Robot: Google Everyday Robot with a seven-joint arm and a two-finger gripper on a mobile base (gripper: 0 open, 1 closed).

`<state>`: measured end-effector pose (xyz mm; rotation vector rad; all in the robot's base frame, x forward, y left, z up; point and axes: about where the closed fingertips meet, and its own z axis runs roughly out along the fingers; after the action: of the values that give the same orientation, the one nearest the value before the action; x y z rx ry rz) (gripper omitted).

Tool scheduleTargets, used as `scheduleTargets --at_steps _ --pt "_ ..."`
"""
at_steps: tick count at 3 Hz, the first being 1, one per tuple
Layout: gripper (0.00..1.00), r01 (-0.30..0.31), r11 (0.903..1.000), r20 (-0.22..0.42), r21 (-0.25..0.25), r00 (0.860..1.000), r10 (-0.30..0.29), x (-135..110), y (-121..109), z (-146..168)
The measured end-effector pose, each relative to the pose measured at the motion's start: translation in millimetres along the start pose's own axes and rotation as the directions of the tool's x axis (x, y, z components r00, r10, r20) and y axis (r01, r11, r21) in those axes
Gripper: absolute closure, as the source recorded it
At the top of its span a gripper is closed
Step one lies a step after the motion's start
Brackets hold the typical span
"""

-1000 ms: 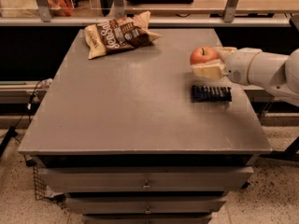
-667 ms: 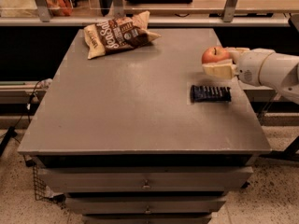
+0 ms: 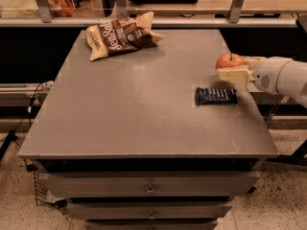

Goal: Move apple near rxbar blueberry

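Note:
The red-orange apple (image 3: 229, 60) is held at the table's right edge, just behind the rxbar blueberry (image 3: 216, 96). The bar is a flat navy-blue wrapper lying on the grey table (image 3: 134, 109) near its right side. My gripper (image 3: 233, 67) reaches in from the right on a white arm (image 3: 280, 75). It is opening around the apple, with one cream finger (image 3: 234, 75) in front of the apple and the other behind it. The apple is a short way from the bar and appears slightly above the tabletop.
A brown-and-cream chip bag (image 3: 122, 37) lies at the table's back left. Shelving with metal uprights (image 3: 237, 4) runs behind the table. Drawers (image 3: 151, 188) sit under the tabletop. The table's right edge is close under the gripper.
My gripper has moved to the right with the apple in it, from over the bar's back edge toward the table's right edge. The bar and the chip bag have not moved.

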<state>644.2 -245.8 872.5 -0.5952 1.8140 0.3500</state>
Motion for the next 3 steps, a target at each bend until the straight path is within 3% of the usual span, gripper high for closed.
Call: scheduleTargets --at_steps 2,3 --pt "0.38 -0.076 0.9954 -0.029 -0.058 0.997 0.074 18.6 4.2 2.8" --pt "0.07 -0.093 0.9914 -0.037 -0.093 0.995 0.090 27.1 9.2 6.3"
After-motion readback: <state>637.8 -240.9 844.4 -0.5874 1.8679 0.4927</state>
